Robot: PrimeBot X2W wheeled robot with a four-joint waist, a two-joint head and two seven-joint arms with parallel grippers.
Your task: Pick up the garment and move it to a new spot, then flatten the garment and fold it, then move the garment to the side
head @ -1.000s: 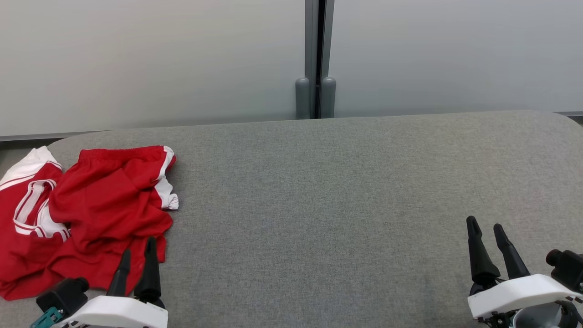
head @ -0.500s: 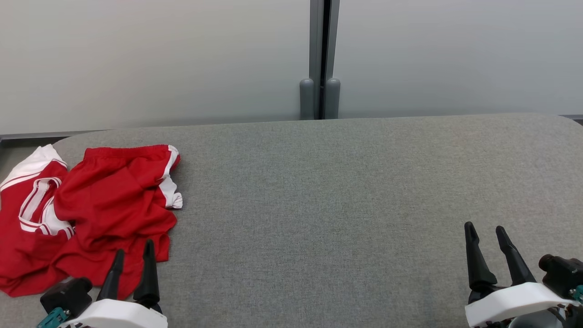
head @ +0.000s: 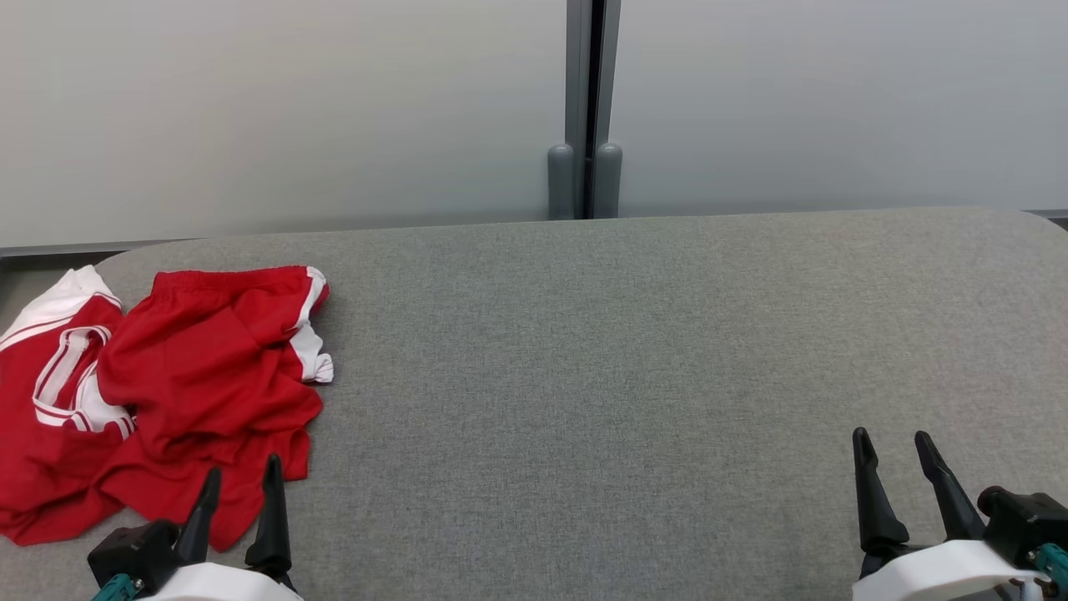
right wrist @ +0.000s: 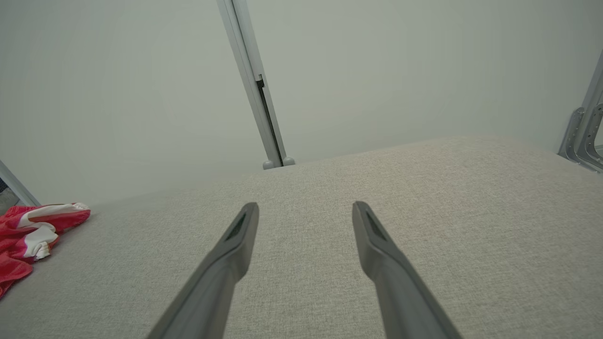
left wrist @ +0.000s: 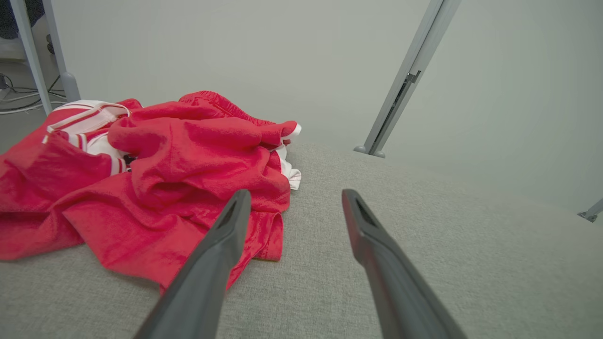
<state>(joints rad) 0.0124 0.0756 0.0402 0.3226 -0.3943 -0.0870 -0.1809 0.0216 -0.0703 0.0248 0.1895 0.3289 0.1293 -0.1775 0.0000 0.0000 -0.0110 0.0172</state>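
Left gripper: you've got it spread wide and empty, tips at the near edge of the red garment, heaped just ahead and to its left. Right gripper gapes empty too, over the table, garment well off to its left.

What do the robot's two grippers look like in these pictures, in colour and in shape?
Left gripper and right gripper look alike: two long dark fingers tapering to narrow tips, rising from a white housing. Beside each housing sits a black block with a small teal part.
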